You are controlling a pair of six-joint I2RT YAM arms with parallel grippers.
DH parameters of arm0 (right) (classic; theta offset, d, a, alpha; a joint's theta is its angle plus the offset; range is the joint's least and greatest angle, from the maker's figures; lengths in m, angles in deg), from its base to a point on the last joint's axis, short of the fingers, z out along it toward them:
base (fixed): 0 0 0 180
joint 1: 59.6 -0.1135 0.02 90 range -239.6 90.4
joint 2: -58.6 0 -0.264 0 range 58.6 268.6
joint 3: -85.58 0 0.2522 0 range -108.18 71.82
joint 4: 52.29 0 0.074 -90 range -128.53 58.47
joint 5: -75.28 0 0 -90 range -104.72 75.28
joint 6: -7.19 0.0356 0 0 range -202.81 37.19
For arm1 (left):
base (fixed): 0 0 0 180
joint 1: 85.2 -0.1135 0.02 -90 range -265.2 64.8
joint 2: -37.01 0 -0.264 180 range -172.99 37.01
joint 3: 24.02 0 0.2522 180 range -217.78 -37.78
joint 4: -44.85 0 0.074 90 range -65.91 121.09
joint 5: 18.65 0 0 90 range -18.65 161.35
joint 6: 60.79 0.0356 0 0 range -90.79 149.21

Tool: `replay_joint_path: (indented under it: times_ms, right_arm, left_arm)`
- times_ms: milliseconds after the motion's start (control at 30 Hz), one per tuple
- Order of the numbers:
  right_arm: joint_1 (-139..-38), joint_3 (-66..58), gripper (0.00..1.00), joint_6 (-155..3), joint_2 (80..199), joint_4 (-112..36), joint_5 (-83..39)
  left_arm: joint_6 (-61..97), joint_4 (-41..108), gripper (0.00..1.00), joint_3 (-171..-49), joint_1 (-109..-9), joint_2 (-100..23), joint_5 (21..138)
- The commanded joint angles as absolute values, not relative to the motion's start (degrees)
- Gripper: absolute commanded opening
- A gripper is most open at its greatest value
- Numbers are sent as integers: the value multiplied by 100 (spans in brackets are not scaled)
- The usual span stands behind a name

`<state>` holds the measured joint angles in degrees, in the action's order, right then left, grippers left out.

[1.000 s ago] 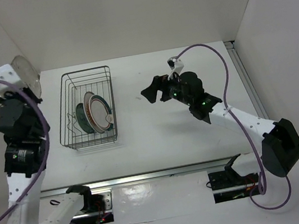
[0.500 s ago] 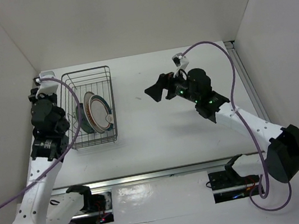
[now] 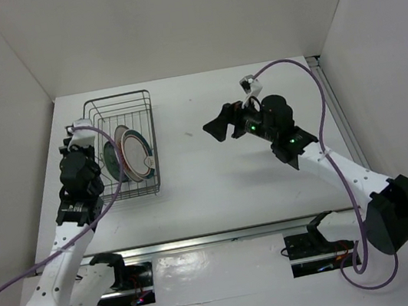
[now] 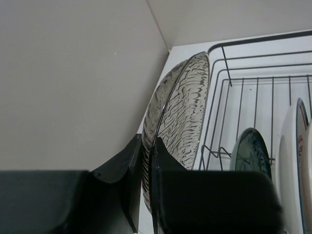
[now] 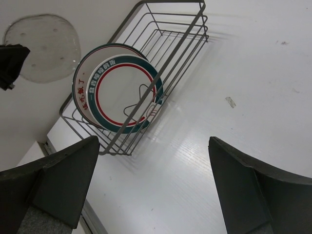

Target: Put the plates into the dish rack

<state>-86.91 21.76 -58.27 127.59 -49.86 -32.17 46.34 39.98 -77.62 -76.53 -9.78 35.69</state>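
Observation:
My left gripper [image 4: 148,144] is shut on the lower rim of a clear glass plate with a dark streaked pattern [image 4: 181,109]. It holds the plate on edge at the left wall of the dish rack [image 4: 229,97]. In the top view this gripper [image 3: 83,137] is over the rack's left side [image 3: 117,104]. A teal-blue plate [image 3: 112,161] and a white plate with teal and red rings [image 5: 124,92] stand in the rack, with another white plate [image 5: 82,80] behind. No orange sunburst centre shows. My right gripper [image 3: 218,126] is open and empty, above the table right of the rack.
The left wall stands close beside the rack and the left arm [image 3: 67,221]. A metal rail [image 3: 217,236] runs along the table's near edge. The right arm's purple cable [image 3: 312,97] loops above the table's right part.
My left arm has swung down from high at the far left to the rack's left side, carrying the glass plate. My right gripper has drifted slightly right.

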Motion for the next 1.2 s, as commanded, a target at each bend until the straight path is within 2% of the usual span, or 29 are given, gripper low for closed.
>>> replay_joint_path:
  times_ms: [0,167,367,1167]
  right_arm:
    - [-8649,2199,100,-5916,12488,-5004,-3317]
    - [-8597,2251,100,-5916,12487,-5004,-3423]
    - [-8491,2357,100,-5916,12250,-5057,-3476]
    - [-8438,2357,100,-6031,11723,-4916,-3643]
  left_arm:
    - [4065,4569,0,-7707,-7781,-852,3978]
    - [3713,4392,0,-7707,-7896,-1045,4173]
    - [3791,4866,0,-7022,-7957,-799,3787]
    - [3695,5034,0,-6644,-7957,-1151,3804]
